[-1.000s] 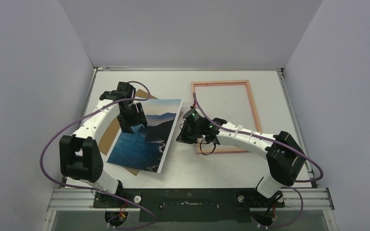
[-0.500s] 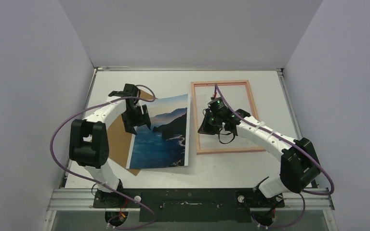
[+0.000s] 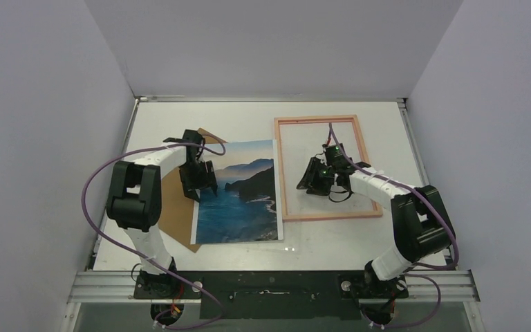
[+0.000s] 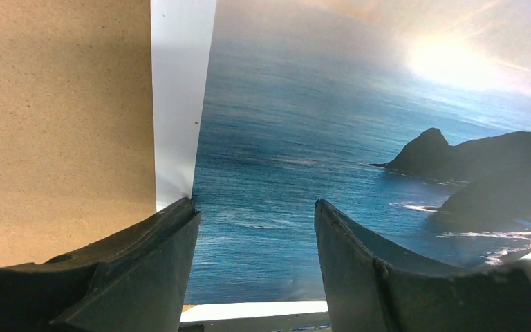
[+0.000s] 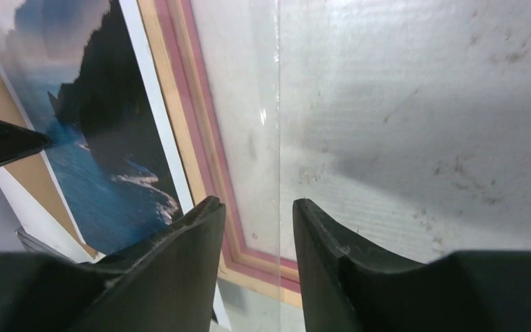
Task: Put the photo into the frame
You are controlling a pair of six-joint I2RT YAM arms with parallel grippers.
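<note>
The photo (image 3: 242, 200) of blue sea and dark mountains lies flat on the table, its right edge beside the frame's left rail. The frame (image 3: 316, 120) lies flat at the back right, peach and pink rails around a clear pane. My left gripper (image 3: 195, 188) is open, low over the photo's left edge; in the left wrist view (image 4: 254, 207) its fingers straddle the sea part of the photo (image 4: 283, 138). My right gripper (image 3: 309, 181) is open over the frame's inside. In the right wrist view (image 5: 257, 202) a thin pane edge runs between its fingers, next to the frame rail (image 5: 183, 104).
A plain brown backing board (image 3: 176, 207) lies under the photo's left side and also shows in the left wrist view (image 4: 55, 124). Grey walls close the table on three sides. A metal rail (image 3: 276, 283) with the arm bases runs along the near edge.
The photo has slid right and turned square beside the frame, with my left gripper on it. My right gripper has moved right, from the frame's left rail to over its pane.
</note>
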